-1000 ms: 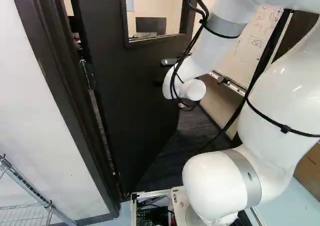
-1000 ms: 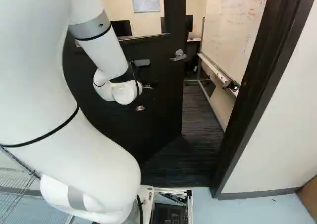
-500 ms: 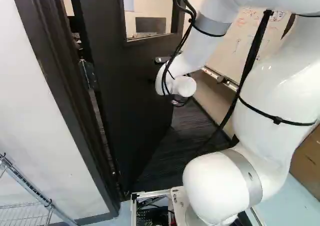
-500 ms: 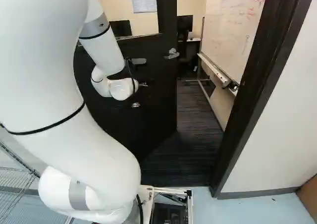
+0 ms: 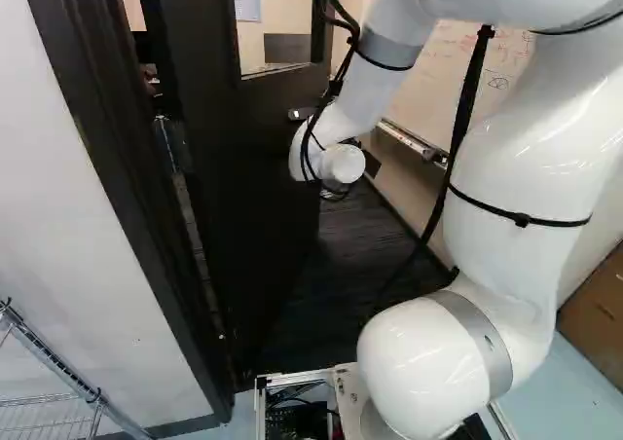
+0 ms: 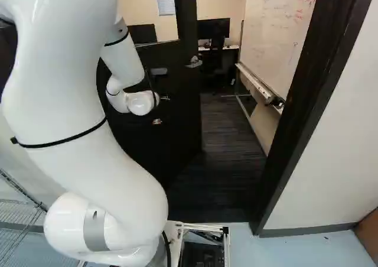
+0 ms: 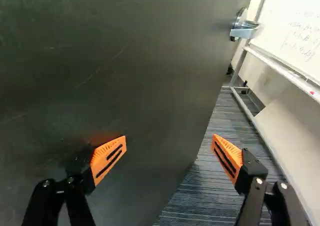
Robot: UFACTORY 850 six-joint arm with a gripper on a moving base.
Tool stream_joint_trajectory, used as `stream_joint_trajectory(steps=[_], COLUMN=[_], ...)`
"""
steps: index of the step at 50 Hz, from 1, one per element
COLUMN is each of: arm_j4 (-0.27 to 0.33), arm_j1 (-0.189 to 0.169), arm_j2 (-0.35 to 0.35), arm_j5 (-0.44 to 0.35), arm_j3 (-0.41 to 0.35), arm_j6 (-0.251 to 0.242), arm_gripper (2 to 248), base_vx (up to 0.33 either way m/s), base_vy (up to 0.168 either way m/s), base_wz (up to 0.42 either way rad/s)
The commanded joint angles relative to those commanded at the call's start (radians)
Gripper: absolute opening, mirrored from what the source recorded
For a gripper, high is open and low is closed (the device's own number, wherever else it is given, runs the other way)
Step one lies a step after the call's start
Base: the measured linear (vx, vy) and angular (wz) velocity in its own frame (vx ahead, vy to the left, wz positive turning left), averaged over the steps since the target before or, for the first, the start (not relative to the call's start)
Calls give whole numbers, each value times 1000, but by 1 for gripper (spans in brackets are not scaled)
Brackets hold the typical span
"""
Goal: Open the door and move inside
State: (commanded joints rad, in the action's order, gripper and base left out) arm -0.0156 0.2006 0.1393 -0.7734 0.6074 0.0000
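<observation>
A pale blue floor (image 6: pixel 295 243) meets a dark striped carpet (image 6: pixel 233 160) at the doorway, whose dark frame (image 6: pixel 307 101) runs down the right side of the right base view. Nearest, the white arm (image 5: pixel 521 167) fills the right of the left base view, and a wire rack (image 5: pixel 44 348) sits at that view's lower left. Beyond the frame, the door (image 6: pixel 159 143) stands ajar, angled into the room, left of centre in both base views. The gripper (image 6: pixel 157 121) is largely hidden there behind the arm's end; the wrist view shows its two orange-padded fingers spread wide, with the door ahead; I cannot tell whether either finger touches it. The silver handle (image 7: pixel 246 30) shows in the wrist view near the door's edge, and at upper centre of the right base view. Only the left base view shows the narrow gap (image 5: pixel 180 187) at the hinge side. Farther back are a whiteboard (image 6: pixel 280 36) and, clearest at upper centre of the right base view, a monitor (image 6: pixel 214 28).
</observation>
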Motion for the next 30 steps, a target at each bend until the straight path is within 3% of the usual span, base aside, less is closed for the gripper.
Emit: stream_joint_trajectory(steps=[30], arm_j4=[0], arm_j1=[78], arm_j2=[102], arm_j5=[0], arm_j3=[115], arm_j6=[0], arm_gripper=[247], base_vx=[0], base_vy=[0], base_wz=[0])
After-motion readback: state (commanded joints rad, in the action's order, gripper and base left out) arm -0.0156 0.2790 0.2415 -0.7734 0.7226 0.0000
